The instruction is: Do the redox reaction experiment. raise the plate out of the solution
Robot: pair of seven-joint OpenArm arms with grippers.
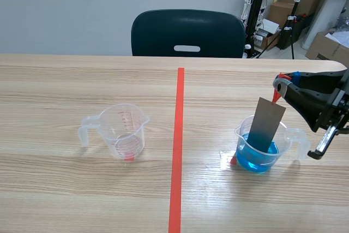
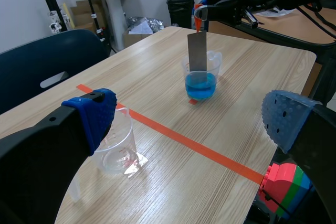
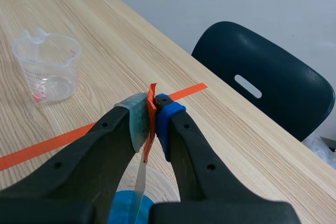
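**Right hand pinches plate by its tab; lower end of plate is in the solution**

The right hand (image 1: 279, 88) comes in from the right side of the bench (image 1: 65, 85) and is above the beaker (image 1: 238, 132). Its two fingers are pressed together on the orange tab (image 1: 277, 96) at the top edge of the grey plate (image 1: 265, 123), i.e. it holds the plate by this tab. In the right wrist view the tab (image 3: 150, 109) sits between the grey-green pad and the blue pad of the right hand (image 3: 152, 111), and the plate (image 3: 140, 179) hangs down under the fingers.

The plate is directly below the hand and is tilted, w/ its top toward the hand. Its lower end dips in the blue solution (image 1: 256, 156) inside the beaker, so it is not yet out. The rest of the plate rises above the rim. The beaker stands on the bench right of the tape line (image 1: 177, 145), handle toward the right.

The left hand (image 2: 189, 116) is spread wide and holds nothing. It is well apart from the plate (image 2: 197, 51). Just ahead of its left finger is the empty beaker (image 2: 115, 148), which stands on the other side of the tape line from the plate.

A dark chair (image 1: 188, 34) is behind the far edge of the bench.
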